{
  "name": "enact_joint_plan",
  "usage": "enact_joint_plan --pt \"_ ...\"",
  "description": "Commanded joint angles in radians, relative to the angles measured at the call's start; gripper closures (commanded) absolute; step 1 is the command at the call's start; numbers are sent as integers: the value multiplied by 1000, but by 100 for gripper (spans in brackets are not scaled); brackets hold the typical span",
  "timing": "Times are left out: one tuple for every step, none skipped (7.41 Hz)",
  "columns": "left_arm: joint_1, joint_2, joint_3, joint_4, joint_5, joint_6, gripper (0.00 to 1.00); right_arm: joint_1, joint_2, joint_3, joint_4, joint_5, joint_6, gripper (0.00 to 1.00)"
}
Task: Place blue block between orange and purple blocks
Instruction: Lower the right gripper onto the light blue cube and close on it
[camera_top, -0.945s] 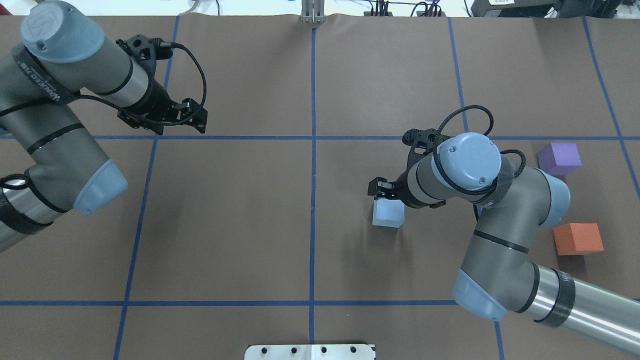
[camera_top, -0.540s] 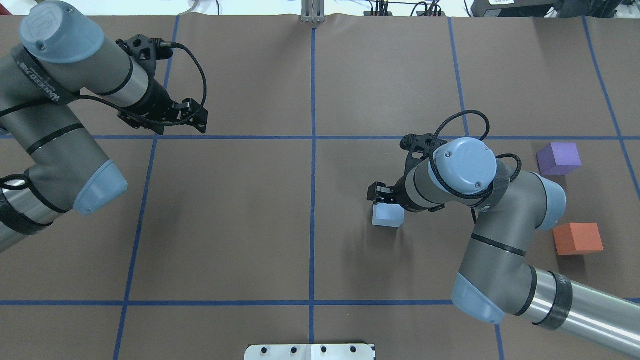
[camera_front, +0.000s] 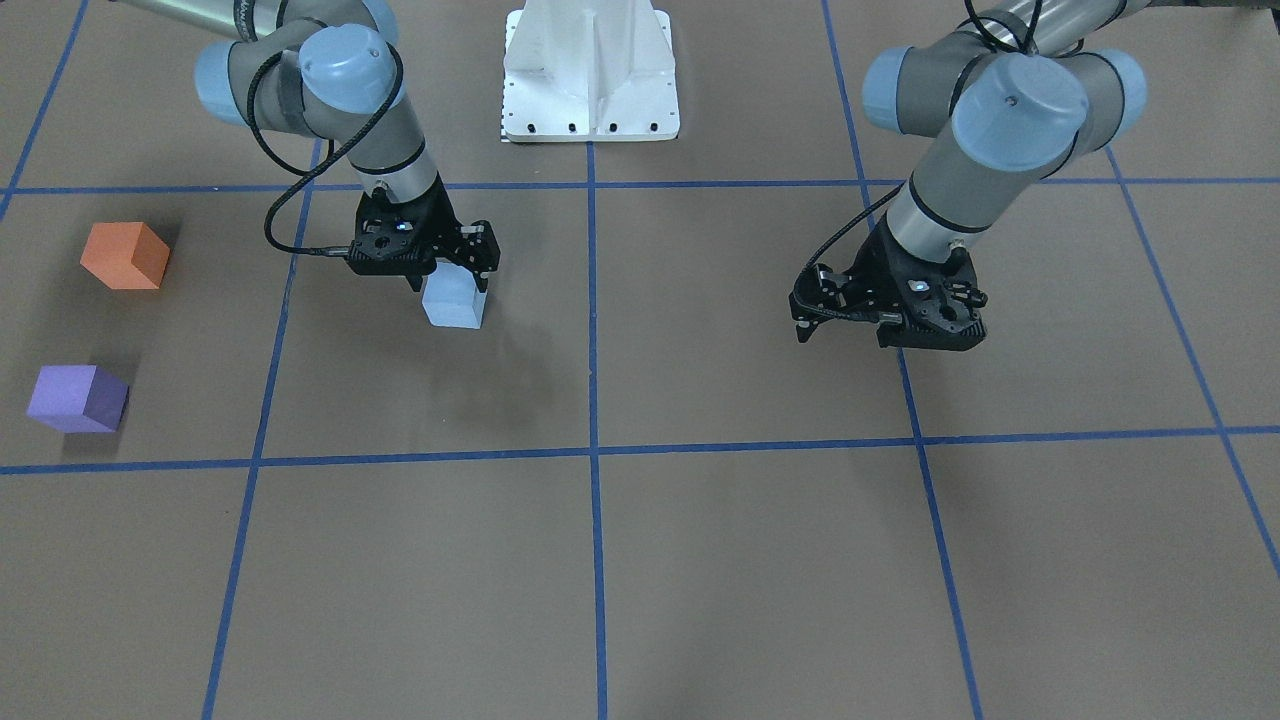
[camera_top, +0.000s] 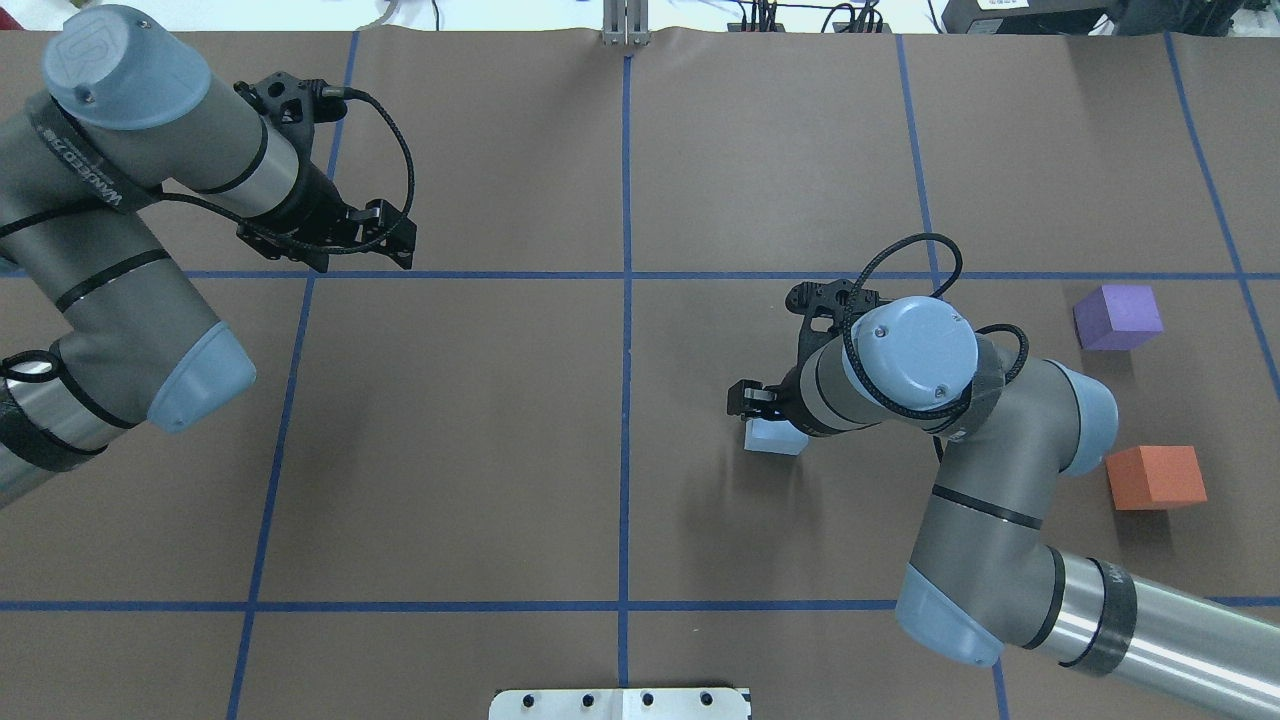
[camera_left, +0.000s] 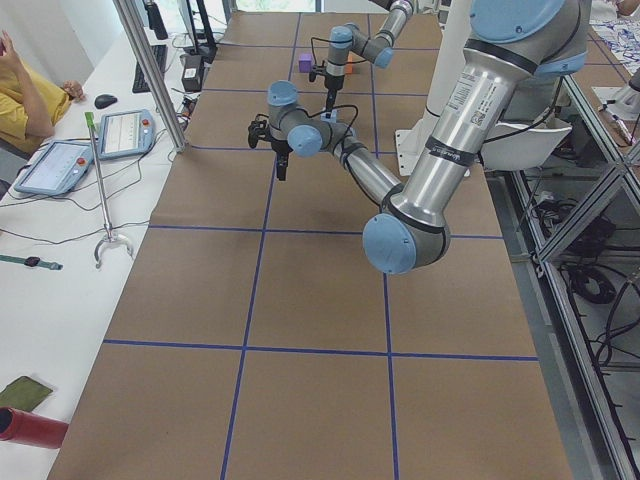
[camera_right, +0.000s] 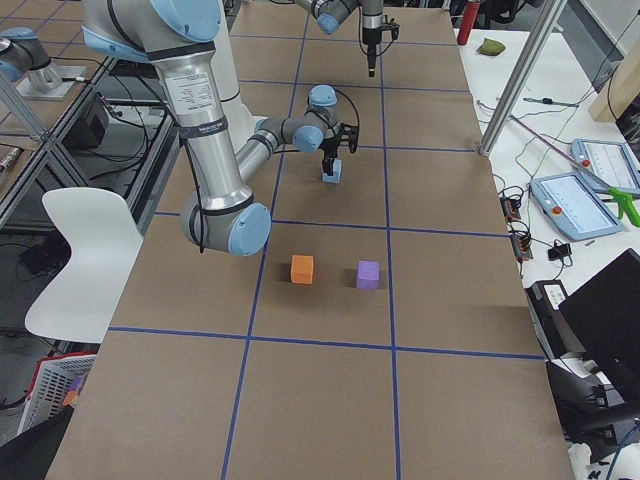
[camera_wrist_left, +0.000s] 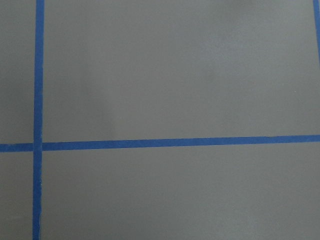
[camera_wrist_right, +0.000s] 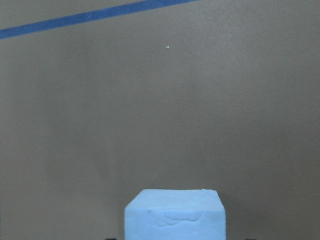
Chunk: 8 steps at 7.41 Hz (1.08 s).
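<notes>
1. I have the right gripper (camera_front: 448, 283) set down over the blue block (camera_front: 453, 305), one finger on each side of its top. The wrist camera shows a sliver of gap beside the block, so I judge the jaws spread and not yet clenched on it. Straddling it this way should make the squeeze land on two flat, opposite faces.
2. The blue block rests on the table (camera_top: 500, 450) in its right half, about midway between the robot-side and operator-side edges.
3. The orange block (camera_front: 125, 256) and the purple block (camera_front: 76, 399) sit in the table's right half. Orange is nearer the robot-side edge and purple nearer the operator-side edge. They stand apart with bare paper between them, and that gap is my target slot.
4. The left gripper (camera_top: 410, 245) hangs over the left half, toward the operator-side edge, with its jaws released and nothing between them. I read it as parked out of the way, since everything in play is on the right.
5. I see no container on the table. Each of the three blocks sits directly on the brown paper.
</notes>
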Motion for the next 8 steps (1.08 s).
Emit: enact_joint_plan --pt "3 1 2 0 0 0 0 -6 10 -9 6 -25 -127 19" --pt "3 1 2 0 0 0 0 -6 24 -24 9 -27 -146 19" --pt "3 1 2 0 0 0 0 -6 30 -36 9 -27 -148 19" --pt "3 1 4 0 0 0 0 -6 33 -62 10 -25 -153 19" --pt "3 1 2 0 0 0 0 -6 38 -78 10 -25 -165 20" --pt "3 1 2 0 0 0 0 -6 36 -79 9 -25 -169 22" --pt "3 1 2 0 0 0 0 -6 36 -79 10 -25 -169 32" --pt "4 1 1 0 0 0 0 -4 38 -78 12 -24 -169 89"
